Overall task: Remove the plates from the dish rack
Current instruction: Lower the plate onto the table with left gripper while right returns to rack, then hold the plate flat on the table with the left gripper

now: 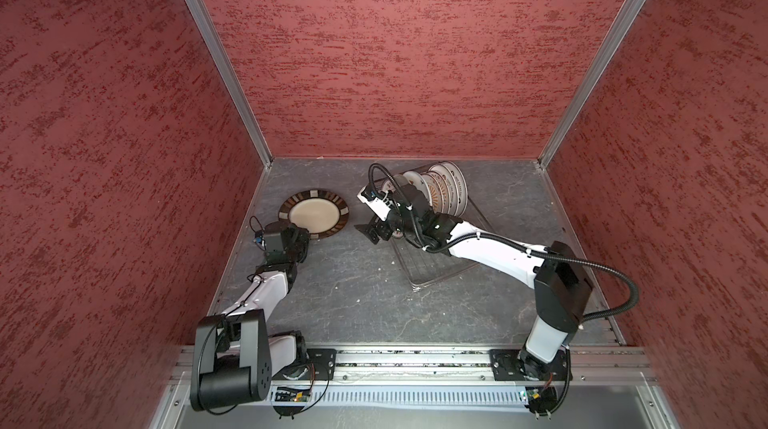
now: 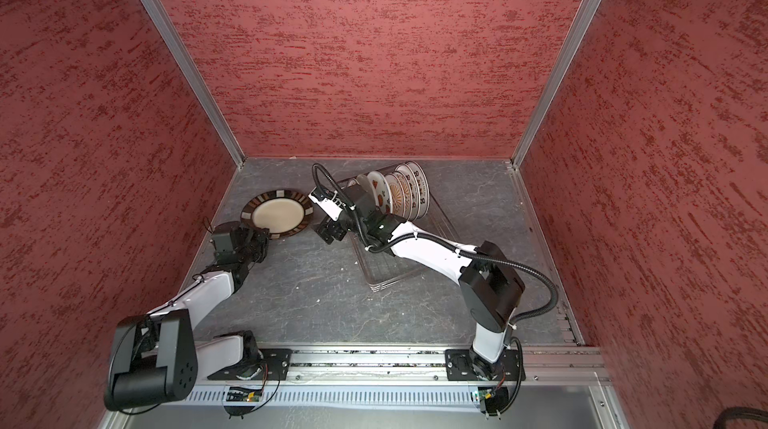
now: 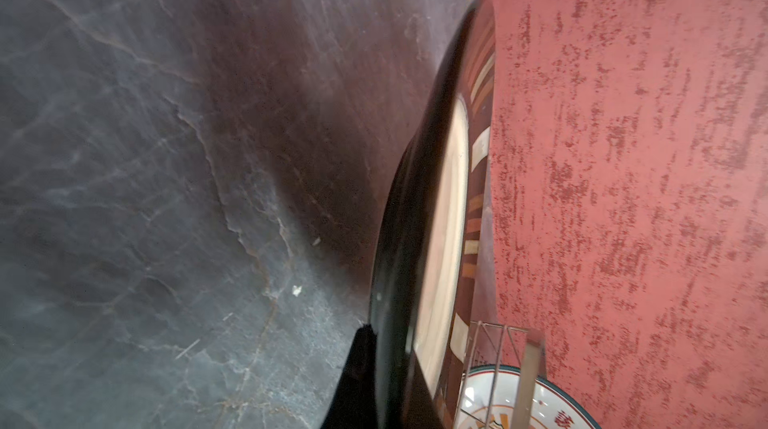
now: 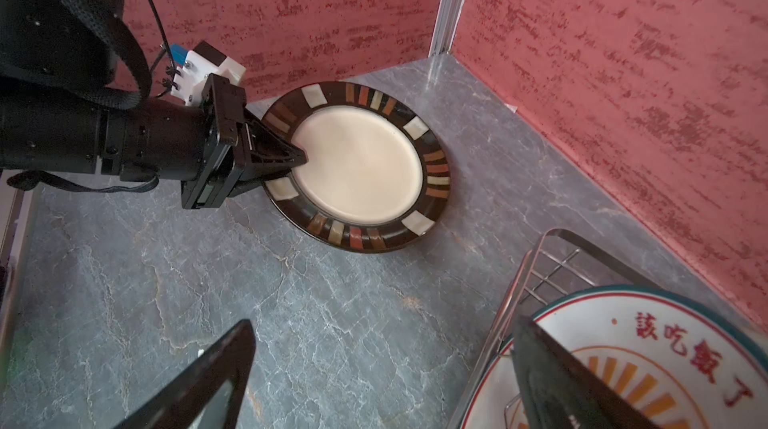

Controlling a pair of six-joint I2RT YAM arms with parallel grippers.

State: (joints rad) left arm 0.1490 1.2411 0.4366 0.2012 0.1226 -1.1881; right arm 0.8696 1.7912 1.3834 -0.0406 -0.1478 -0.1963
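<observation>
The dark-rimmed plate [image 1: 314,215], cream-centred, is low over the grey veined tabletop [image 1: 353,306], its near rim clamped in the left jaws, the left arm [image 1: 266,294] stretched forward. The bent right arm [image 1: 490,250] partly hides the wire dish rack [image 1: 428,271], right jaws spread wide. Printed plates [image 1: 451,194] stand upright at its far end.

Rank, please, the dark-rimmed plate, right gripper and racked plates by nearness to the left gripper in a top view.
1. Dark-rimmed plate: clamped by the left gripper, left side.
2. Right gripper: centre, open.
3. Racked plates: back right.
</observation>
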